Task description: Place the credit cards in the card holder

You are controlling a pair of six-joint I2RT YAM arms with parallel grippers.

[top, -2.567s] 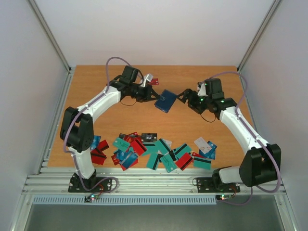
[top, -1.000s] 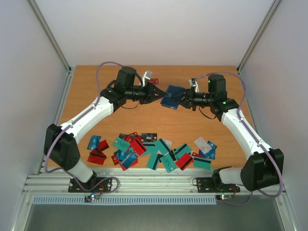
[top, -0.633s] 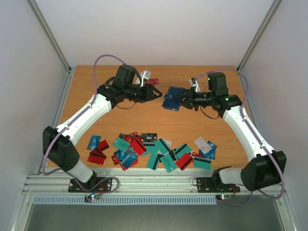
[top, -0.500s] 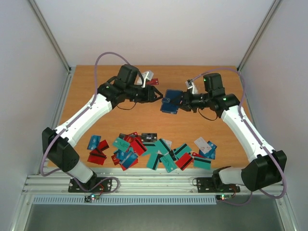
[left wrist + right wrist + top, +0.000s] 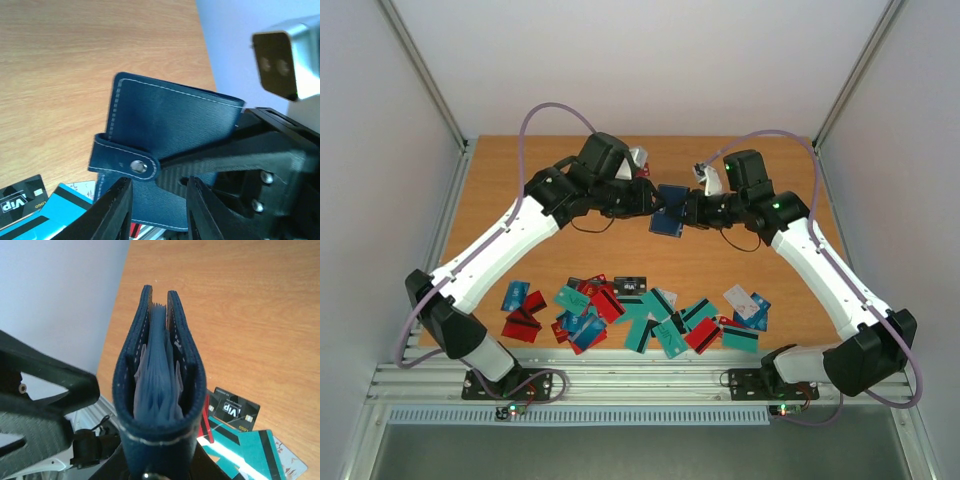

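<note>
Above the far middle of the table (image 5: 620,255), the card holder (image 5: 669,208) hangs in the air between the two arms, clear of the wood. The right gripper (image 5: 692,210) is clamped on it from the right: in the left wrist view one black finger lies across the holder's dark navy face, just beside the strap (image 5: 125,161) that wraps round its edge and is fastened by a metal snap (image 5: 137,166). The left gripper (image 5: 645,198) reaches the holder from the other side. Its two fingers (image 5: 117,210) stand apart, their tips just under the strap, with the holder's leather showing in the gap between them; nothing is pinched between them as far as the view shows.

Seen edge-on from the right wrist, the holder is folded, its two stitched covers slightly parted at the top. Grey-blue pocket leaves fill the space between the covers. Whether any card sits in those pockets cannot be told.

Nearer the arm bases than the holder, the credit cards (image 5: 640,310) lie loose on the table in an overlapping band of teal, red, blue, white and black. A black card marked VIP (image 5: 235,412) lies at the band's holder-facing edge, touching a teal card (image 5: 250,450).
</note>
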